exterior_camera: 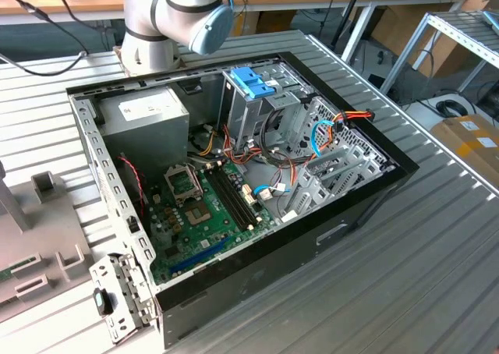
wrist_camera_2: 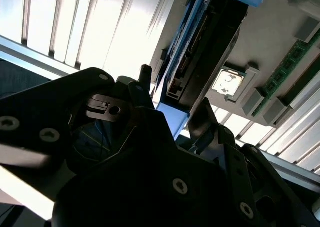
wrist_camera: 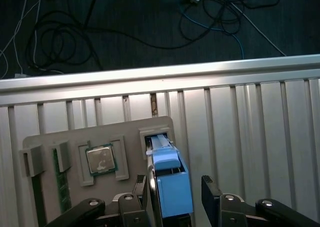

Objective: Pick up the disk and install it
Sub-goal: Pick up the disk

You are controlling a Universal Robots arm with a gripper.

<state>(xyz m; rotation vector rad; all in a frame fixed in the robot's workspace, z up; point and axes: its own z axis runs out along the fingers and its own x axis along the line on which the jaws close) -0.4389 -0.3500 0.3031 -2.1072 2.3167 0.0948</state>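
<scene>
Disk [wrist_camera: 169, 162] stands on edge between the gripper's [wrist_camera: 174, 178] spread fingers, with a gap on one side. It sits in a grey tray's [wrist_camera: 75, 132] slot on the slatted table [wrist_camera: 250, 122]. Likely stiff, dense and shock-sensitive; best pinched across its flat faces. Blue frame edges a dark body.

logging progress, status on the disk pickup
Gripper open, straddling the disk. Disk on edge in grey tray slot. Chip beside it in the tray, apart from the gripper.
</scene>
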